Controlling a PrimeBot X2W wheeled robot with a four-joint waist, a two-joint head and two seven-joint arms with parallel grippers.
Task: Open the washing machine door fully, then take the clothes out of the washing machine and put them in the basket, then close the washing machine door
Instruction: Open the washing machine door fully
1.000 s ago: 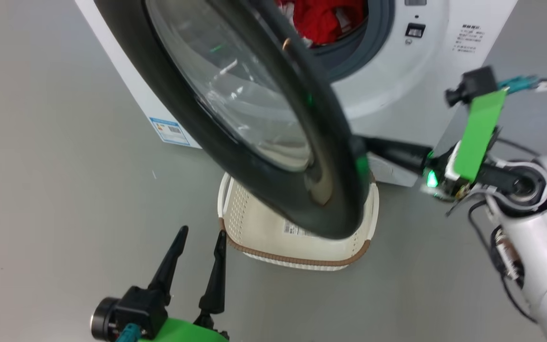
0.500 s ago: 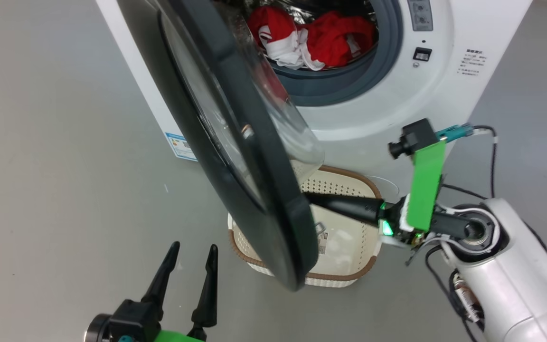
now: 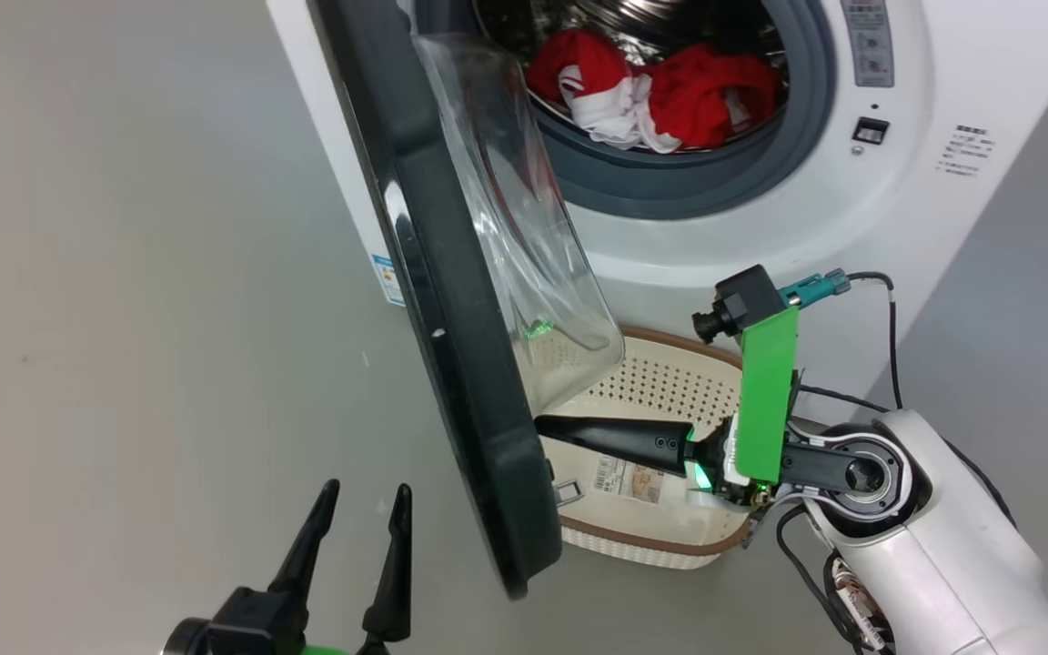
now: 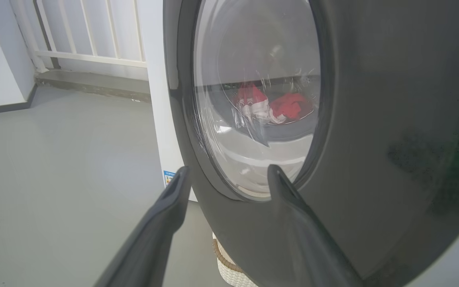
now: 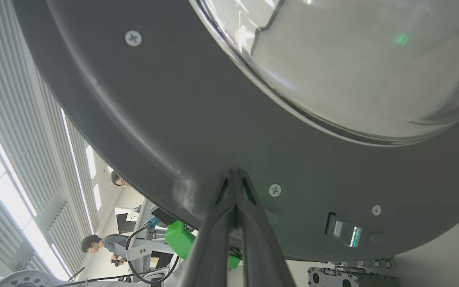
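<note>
The washing machine door (image 3: pixel 438 300) has swung wider, now edge-on over the basket (image 3: pixel 660 546), right hand (image 3: pixel 547 426), fingers pressed together, pushing its inner face, red clothes (image 3: pixel 660 91) waiting exposed in the washing machine (image 3: pixel 760 236), left hand (image 3: pixel 367 489) spread apart, idle

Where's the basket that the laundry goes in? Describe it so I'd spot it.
Find the big white washing machine. On the floor in front of it, beside the open black door, sits the basket. It is cream, perforated, with a brown rim.
</note>
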